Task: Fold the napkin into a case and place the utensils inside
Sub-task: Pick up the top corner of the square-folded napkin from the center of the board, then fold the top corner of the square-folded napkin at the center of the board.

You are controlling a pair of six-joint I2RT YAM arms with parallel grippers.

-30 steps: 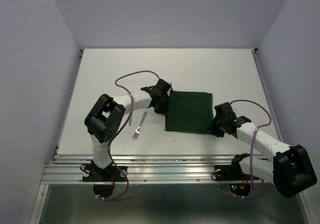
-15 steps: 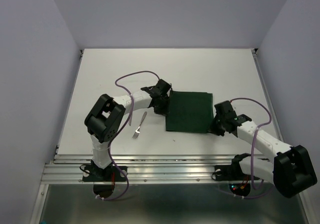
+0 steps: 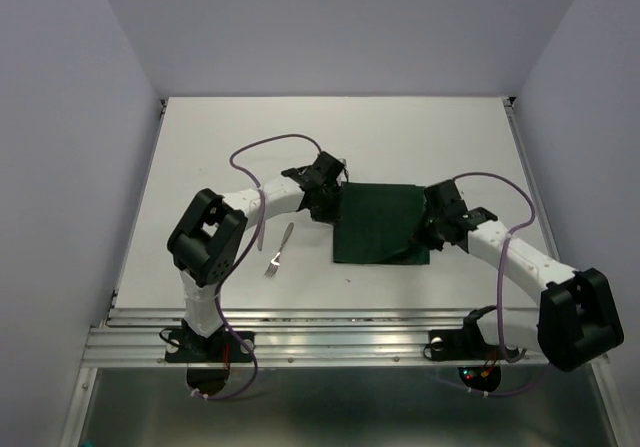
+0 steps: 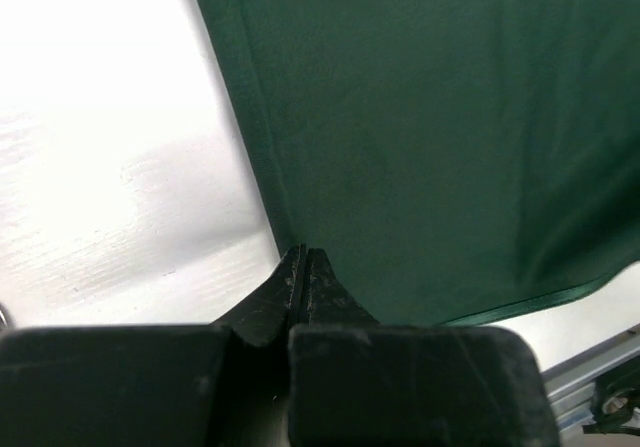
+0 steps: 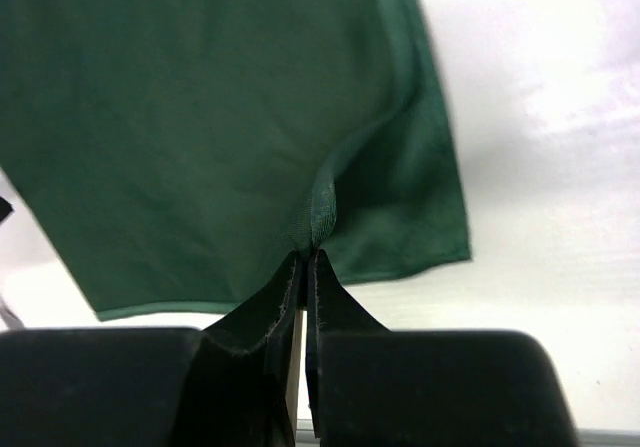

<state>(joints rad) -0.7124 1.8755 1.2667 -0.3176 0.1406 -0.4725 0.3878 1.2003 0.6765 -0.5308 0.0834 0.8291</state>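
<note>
The dark green napkin [image 3: 376,223] lies on the white table, folded into a rough square. My left gripper [image 3: 333,205] sits at its left edge. In the left wrist view its jaws [image 4: 303,255] are shut on the napkin's hem [image 4: 430,117]. My right gripper [image 3: 424,233] is at the napkin's right edge. There its tips [image 5: 311,255] are shut on a puckered fold of the cloth [image 5: 180,117], with a lower layer showing to the right. A silver fork [image 3: 279,248] lies on the table left of the napkin, below the left arm. A knife shows partly, left of the fork.
The white table [image 3: 250,137] is walled in on the left, back and right. A metal rail [image 3: 330,332] runs along the near edge by the arm bases. Purple cables [image 3: 262,153] loop above both arms.
My right gripper has slid up and left onto the napkin's right edge and shut on it, bunching the cloth. The left gripper has shifted slightly and stayed shut.
</note>
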